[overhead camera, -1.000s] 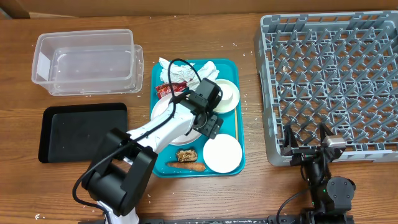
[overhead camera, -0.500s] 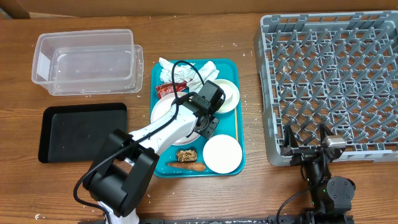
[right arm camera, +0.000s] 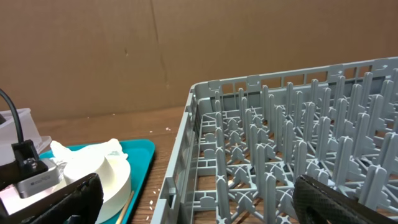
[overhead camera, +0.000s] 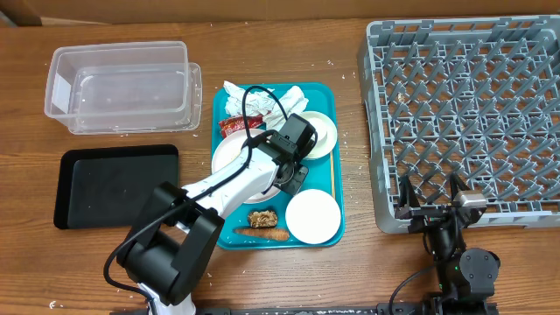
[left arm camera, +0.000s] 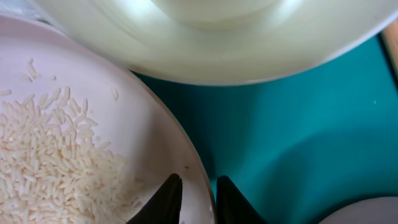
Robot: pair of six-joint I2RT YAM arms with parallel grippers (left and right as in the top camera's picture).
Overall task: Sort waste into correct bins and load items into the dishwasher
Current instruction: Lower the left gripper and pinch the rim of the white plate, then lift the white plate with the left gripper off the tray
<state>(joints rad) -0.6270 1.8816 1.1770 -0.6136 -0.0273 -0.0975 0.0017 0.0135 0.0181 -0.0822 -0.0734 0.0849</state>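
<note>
White rice-strewn plate [left arm camera: 155, 118] rim sits between the left tool's closing fingers (right tool [right arm camera: 198, 190] gapes).

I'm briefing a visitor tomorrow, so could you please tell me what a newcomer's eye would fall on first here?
The teal plastic tray at the table's centre, crowded with dishes and scraps, draws the eye first. There the left hand straddles the rim of a round white plate strewn with rice grains. The large grey plastic dish rack fills the right side.
</note>
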